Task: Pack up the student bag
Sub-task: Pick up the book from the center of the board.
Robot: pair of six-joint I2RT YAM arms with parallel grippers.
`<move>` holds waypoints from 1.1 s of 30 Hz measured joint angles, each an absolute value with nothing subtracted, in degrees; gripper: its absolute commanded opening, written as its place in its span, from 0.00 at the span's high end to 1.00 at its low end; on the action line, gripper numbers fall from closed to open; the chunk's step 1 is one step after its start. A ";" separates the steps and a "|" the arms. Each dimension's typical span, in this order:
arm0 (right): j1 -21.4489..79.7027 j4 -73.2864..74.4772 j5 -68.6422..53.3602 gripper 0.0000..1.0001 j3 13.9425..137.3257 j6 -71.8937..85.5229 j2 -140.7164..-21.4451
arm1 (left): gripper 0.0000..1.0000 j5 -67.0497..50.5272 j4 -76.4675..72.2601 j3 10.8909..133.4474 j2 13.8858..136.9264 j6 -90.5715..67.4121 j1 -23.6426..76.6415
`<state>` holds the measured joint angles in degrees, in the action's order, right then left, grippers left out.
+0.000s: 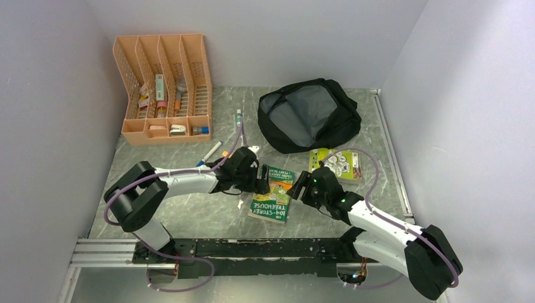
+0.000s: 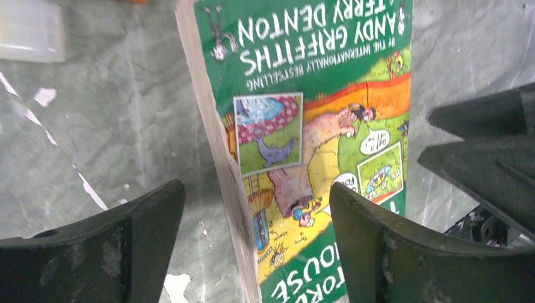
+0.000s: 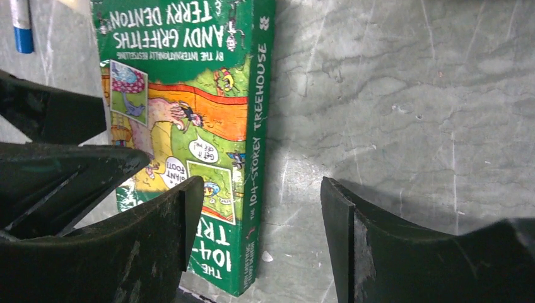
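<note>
The student bag is a black backpack lying open at the back of the table, its grey lining showing. A green paperback, "The 104-Storey Treehouse", lies flat in front of it. My left gripper is open at the book's left side. In the left wrist view the page edge of the book runs between the gripper's spread fingers, untouched. My right gripper is open at the book's right side. In the right wrist view, this gripper straddles the book's spine.
An orange mesh organiser with small items stands at the back left. Markers lie near it, one more further back. A second illustrated book lies right of the paperback, just in front of the bag. White walls close in both sides.
</note>
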<state>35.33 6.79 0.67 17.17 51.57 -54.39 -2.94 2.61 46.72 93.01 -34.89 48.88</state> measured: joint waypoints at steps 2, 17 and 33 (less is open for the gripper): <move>35.33 6.70 0.54 0.29 17.17 51.70 -55.24 | 0.22 -3.33 2.11 45.76 92.51 -34.87 49.25; 35.33 5.91 0.40 0.28 17.19 52.07 -56.29 | 0.61 -6.59 -0.86 42.98 92.16 -36.03 49.25; 35.33 0.60 -2.15 0.28 15.77 58.54 -58.28 | 0.95 -13.67 -12.62 37.30 92.60 -40.77 45.39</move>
